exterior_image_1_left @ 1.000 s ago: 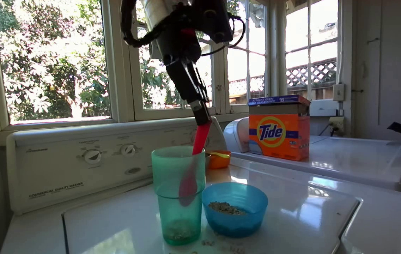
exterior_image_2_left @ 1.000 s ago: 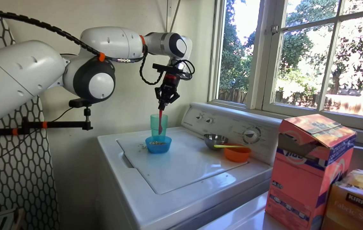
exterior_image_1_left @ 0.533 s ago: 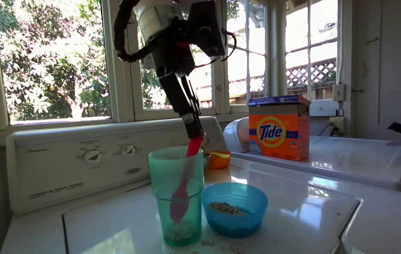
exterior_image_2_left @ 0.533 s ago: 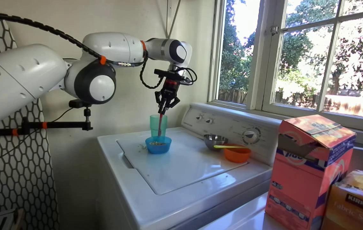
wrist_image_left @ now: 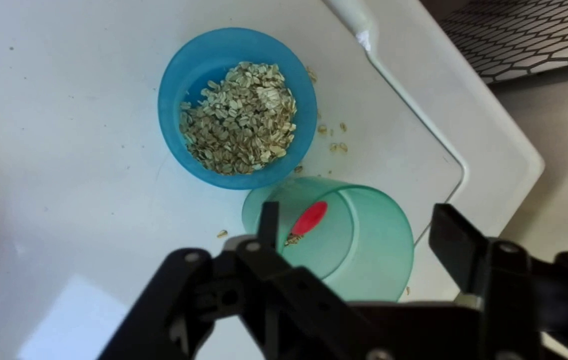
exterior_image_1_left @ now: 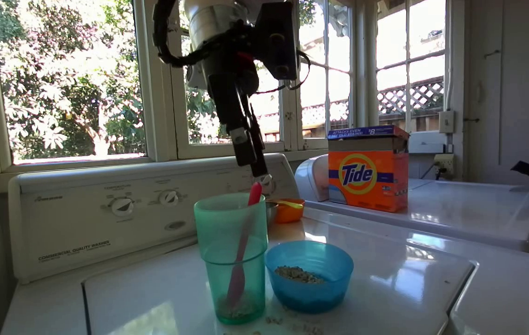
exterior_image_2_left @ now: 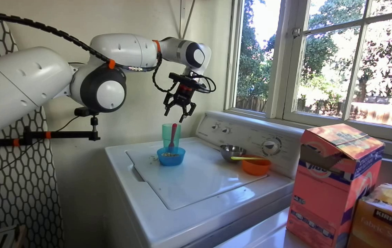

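- My end effector (exterior_image_2_left: pixel 174 117) hangs over the green cup (exterior_image_1_left: pixel 220 237), its fingers standing apart with nothing clamped between them.
- The red spoon (wrist_image_left: pixel 309 218) is just below my fingertips, not touching them: it leans inside the cup, handle end poking above the rim, head down at the oats in the bottom.
- Setting the spoon in the cup looks done to me, since it stays up without my grip.
- As for what is left, most of the oats (wrist_image_left: pixel 241 122) lie in the blue bowl (exterior_image_1_left: pixel 311 298), lower than my end effector and just beside the cup; only a shallow layer shows in the cup, and stray flakes (wrist_image_left: pixel 338 147) lie on the table (exterior_image_2_left: pixel 199 182) beneath me.
- Well apart from my end effector, near the control panel (exterior_image_1_left: pixel 73 223), sit a metal bowl (exterior_image_2_left: pixel 232 150) and an orange bowl (exterior_image_2_left: pixel 256 168) with a yellow utensil (exterior_image_2_left: pixel 249 158) across it.
- The panel reads "COMMERCIAL QUALITY WASHER"; its finer print is too small for me.
- Farther from my end effector, the detergent box (exterior_image_1_left: pixel 369 179) says "Tide" and "ATTACKS EVEN", and another box (exterior_image_2_left: pixel 385 225) says "KIRKLAND" and "Fabric Softener".
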Controlling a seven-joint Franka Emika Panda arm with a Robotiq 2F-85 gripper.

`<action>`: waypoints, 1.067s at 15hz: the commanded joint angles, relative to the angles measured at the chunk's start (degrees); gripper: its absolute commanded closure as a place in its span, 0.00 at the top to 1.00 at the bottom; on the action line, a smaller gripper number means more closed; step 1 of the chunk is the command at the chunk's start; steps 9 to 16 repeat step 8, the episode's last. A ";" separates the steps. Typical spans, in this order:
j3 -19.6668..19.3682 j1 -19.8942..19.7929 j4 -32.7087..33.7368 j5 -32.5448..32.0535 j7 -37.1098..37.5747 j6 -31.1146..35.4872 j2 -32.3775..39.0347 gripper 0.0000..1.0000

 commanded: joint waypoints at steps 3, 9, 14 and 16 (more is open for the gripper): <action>1.25 -5.41 -0.50 6.22 -1.22 -2.96 -3.11 1.00; 0.61 -7.52 -0.37 7.26 -1.71 -2.52 -3.14 1.00; 0.61 -7.52 -0.37 7.26 -1.71 -2.52 -3.14 1.00; 0.61 -7.52 -0.37 7.26 -1.71 -2.52 -3.14 1.00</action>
